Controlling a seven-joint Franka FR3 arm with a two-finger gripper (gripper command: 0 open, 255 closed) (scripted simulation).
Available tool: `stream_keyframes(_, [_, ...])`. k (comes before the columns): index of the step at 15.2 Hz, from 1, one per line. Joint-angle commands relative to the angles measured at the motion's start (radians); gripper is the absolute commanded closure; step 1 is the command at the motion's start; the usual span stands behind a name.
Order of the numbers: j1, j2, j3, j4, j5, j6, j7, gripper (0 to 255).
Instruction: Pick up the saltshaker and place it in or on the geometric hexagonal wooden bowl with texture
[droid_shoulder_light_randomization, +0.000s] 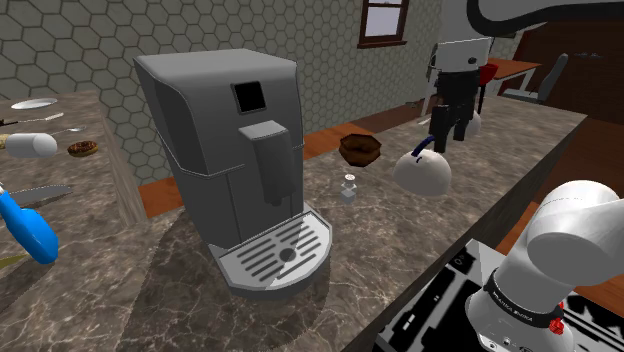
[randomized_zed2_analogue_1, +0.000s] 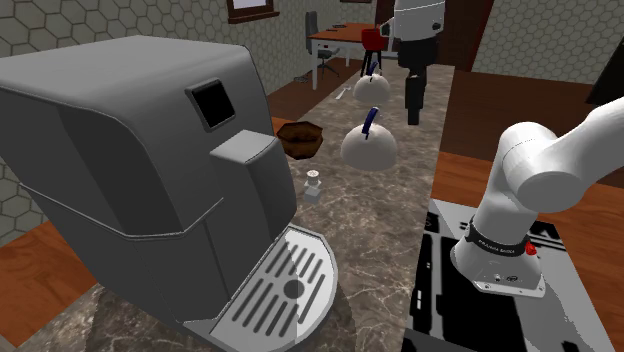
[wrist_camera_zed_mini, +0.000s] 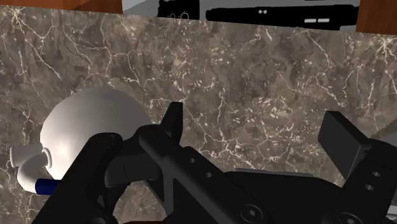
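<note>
The saltshaker (droid_shoulder_light_randomization: 348, 189) (randomized_zed2_analogue_1: 314, 186) is a small pale shaker standing upright on the marble counter just beside the coffee machine's drip tray. Behind it sits the dark brown faceted bowl (droid_shoulder_light_randomization: 360, 148) (randomized_zed2_analogue_1: 300, 138), which holds nothing. My black gripper (droid_shoulder_light_randomization: 449, 135) (randomized_zed2_analogue_1: 412, 118) (wrist_camera_zed_mini: 257, 124) hangs above the counter farther along, past a white domed kettle (droid_shoulder_light_randomization: 421, 170) (randomized_zed2_analogue_1: 369, 146) (wrist_camera_zed_mini: 89, 127) with a blue handle. Its fingers stand apart, open, with only marble between them. The kettle lies beside one finger (wrist_camera_zed_mini: 172, 121).
A big grey coffee machine (droid_shoulder_light_randomization: 225, 140) (randomized_zed2_analogue_1: 130, 170) takes up the counter's near part. A second white kettle (droid_shoulder_light_randomization: 470, 122) (randomized_zed2_analogue_1: 375, 88) stands behind the gripper. A side counter (droid_shoulder_light_randomization: 95, 130) carries a plate, knives and a blue tool. My stand (droid_shoulder_light_randomization: 450, 310) borders the counter edge.
</note>
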Motion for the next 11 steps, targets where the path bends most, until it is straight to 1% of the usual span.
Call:
stream_keyframes(1, [0.0, 0.0, 0.0, 0.0, 0.0, 0.0, 0.0, 0])
stream_keyframes(6, [0.008, 0.139, 0.003, -0.023, 0.032, 0.183, 0.017, 0])
stream_keyframes(11, [0.019, 0.302, 0.006, -0.008, 0.064, 0.355, 0.027, 0])
